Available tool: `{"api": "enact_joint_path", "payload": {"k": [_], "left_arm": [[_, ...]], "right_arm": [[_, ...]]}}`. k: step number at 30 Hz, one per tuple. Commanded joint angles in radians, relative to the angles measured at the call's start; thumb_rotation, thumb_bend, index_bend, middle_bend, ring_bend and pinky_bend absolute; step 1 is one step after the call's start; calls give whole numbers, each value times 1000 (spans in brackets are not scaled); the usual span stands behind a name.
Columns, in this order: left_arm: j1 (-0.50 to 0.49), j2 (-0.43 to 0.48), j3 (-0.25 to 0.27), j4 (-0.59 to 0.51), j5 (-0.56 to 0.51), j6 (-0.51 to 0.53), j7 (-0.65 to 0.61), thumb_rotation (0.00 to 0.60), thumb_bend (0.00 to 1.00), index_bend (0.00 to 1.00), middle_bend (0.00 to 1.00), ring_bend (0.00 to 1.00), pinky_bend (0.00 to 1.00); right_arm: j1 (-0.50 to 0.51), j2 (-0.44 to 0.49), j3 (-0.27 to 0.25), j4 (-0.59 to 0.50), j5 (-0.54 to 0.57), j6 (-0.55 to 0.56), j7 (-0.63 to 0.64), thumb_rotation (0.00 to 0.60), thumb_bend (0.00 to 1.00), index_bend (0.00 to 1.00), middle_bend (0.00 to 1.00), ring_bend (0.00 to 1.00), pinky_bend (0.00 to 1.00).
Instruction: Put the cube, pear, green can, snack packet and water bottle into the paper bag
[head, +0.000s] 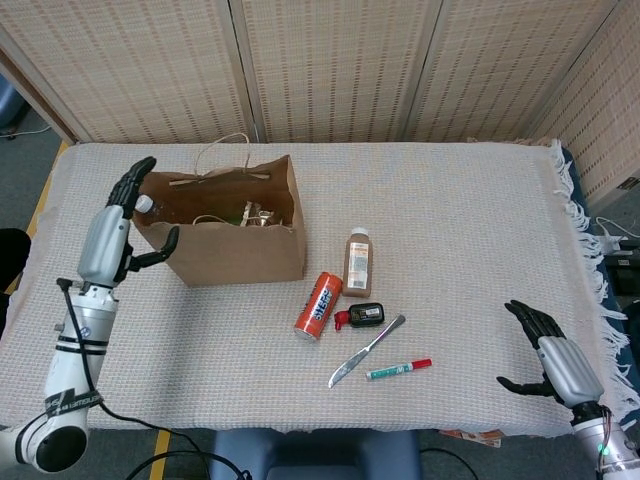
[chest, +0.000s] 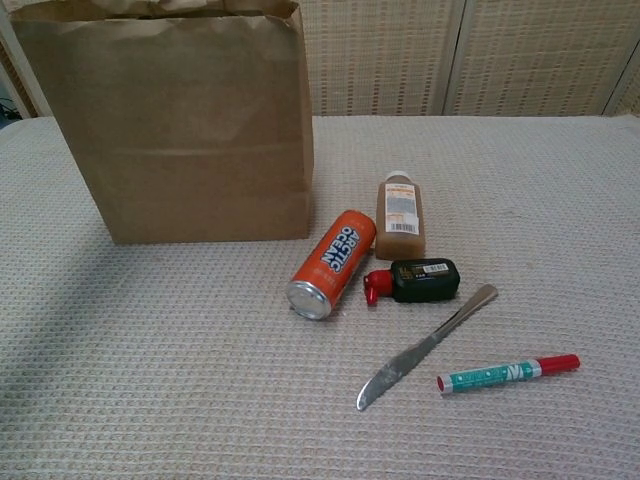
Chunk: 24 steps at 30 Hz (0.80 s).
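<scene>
Paper bag (head: 245, 240): upright, rear left of table (head: 450, 220); water bottle (head: 146, 205) cap showing at its left end. Left hand (head: 115, 225): beside bag, fingers spread, holding nothing. Right hand (head: 548, 358): front right edge, spread, empty.
</scene>
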Motion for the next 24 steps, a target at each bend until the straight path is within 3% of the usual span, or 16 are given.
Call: {"api": "enact_joint_path", "payload": {"k": [1, 5, 9, 16, 24], "left_arm": [[171, 84, 140, 6, 215, 112, -79, 600, 446, 0, 0, 0, 54], [290, 72, 282, 126, 382, 207, -44, 600, 448, 0, 0, 0, 54], [386, 24, 387, 287, 478, 286, 19, 600, 443, 0, 0, 0, 50], [477, -60, 449, 502, 552, 376, 84, 600, 407, 0, 0, 0, 37], [493, -65, 452, 537, 525, 329, 40, 600, 389, 0, 0, 0, 32]], "right_arm": [[-5, -6, -1, 9, -3, 10, -23, 600, 40, 0, 0, 0, 0], [-7, -12, -3, 21, -9, 16, -56, 600, 40, 0, 0, 0, 0], [-7, -21, -6, 45, -21, 21, -119, 600, 40, 0, 0, 0, 0], [-4, -26, -17, 52, 5, -11, -249, 600, 40, 0, 0, 0, 0], [10, -16, -21, 17, 89, -79, -352, 600, 40, 0, 0, 0, 0]]}}
